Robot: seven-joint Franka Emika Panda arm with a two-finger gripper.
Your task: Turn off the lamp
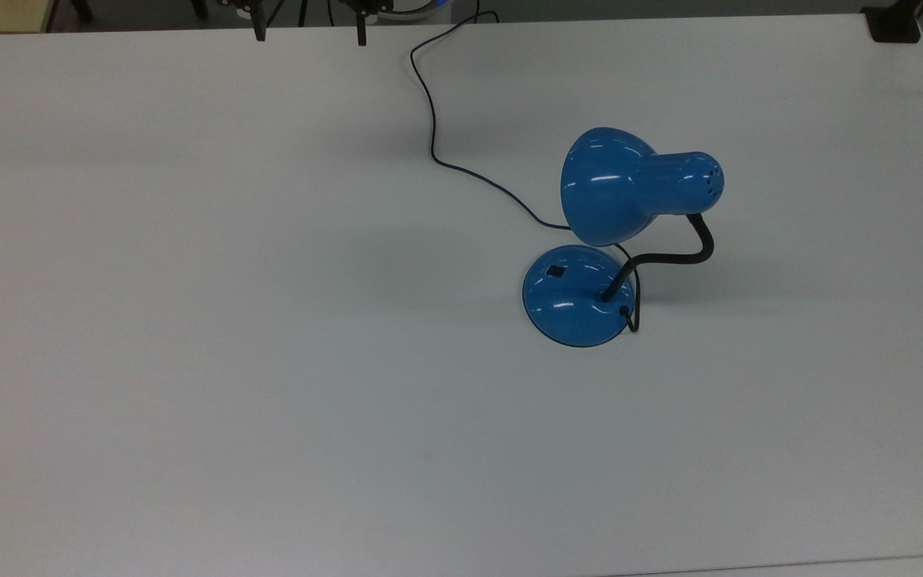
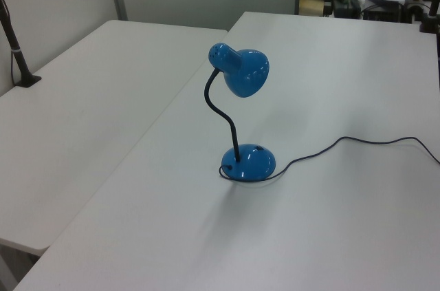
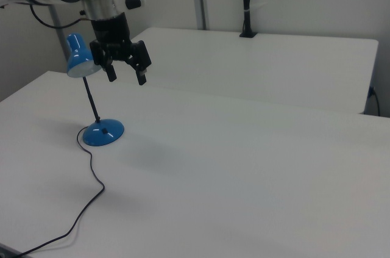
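Observation:
The lamp stands right of centre on the white table (image 1: 189,320), with a glossy blue shade (image 1: 606,188) on a bent black neck (image 1: 670,256). Its round blue base (image 1: 578,300) carries a small black switch (image 1: 555,272). The same lamp stands mid-table in the left view (image 2: 244,71) and at the right view's left (image 3: 79,57). Its dark cord (image 1: 429,120) runs to the far edge. My gripper (image 1: 310,35) hangs open at the top view's top edge, far from the base. In the right view the gripper (image 3: 127,78) hovers high, beside the shade, with nothing between its fingers.
A second white table (image 2: 82,112) adjoins this one, with a black post (image 2: 17,50) clamped at its edge. A black clamp (image 1: 894,24) sits on the top view's upper right corner. Cord (image 3: 91,191) trails across the table toward the right view's lower left.

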